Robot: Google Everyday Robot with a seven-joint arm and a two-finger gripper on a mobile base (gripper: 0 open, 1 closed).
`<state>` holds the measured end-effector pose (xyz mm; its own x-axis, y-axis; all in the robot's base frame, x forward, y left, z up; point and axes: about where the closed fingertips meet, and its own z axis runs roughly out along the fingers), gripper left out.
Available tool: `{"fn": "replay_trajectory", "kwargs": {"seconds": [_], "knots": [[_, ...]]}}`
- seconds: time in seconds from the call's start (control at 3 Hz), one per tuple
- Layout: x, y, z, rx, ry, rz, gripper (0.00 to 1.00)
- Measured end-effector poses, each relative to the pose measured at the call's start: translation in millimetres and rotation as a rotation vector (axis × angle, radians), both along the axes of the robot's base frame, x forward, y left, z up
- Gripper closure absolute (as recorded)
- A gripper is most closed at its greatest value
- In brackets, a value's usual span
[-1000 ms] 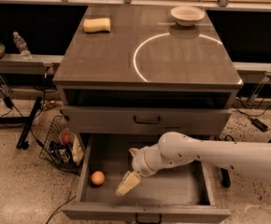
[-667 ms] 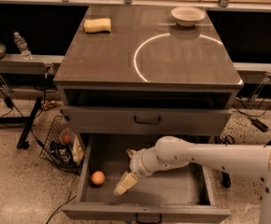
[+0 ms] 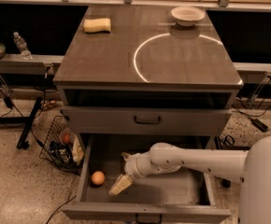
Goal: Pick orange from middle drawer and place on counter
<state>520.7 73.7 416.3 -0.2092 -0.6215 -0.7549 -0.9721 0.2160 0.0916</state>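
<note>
The orange [image 3: 97, 178] lies in the drawer [image 3: 145, 212], just beside the gripper [image 3: 121, 171] on the left-wall side, not touching. The jaws look spread, holding nothing.

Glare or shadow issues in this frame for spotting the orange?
Camera view: the small round orange fruit is lit on the floor of the wide grey wooden drawer; the drawer's back lies in shadow; the pale pincer sits just beside the fruit; the grey-brown wood-grain counter shows a bright white arc.
</note>
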Motion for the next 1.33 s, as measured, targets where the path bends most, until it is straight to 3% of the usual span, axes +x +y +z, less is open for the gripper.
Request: {"fn": "replay_trajectory", "kwargs": {"seconds": [0.67,1.0,1.33], "knots": [[10.8,57.8,-36.3,0.088,-0.041,0.076,0.00],[8.2,75.9,-48.6,0.115,-0.047,0.112,0.06],[3.0,81.4,-58.1,0.133,-0.041,0.116,0.18]]}}
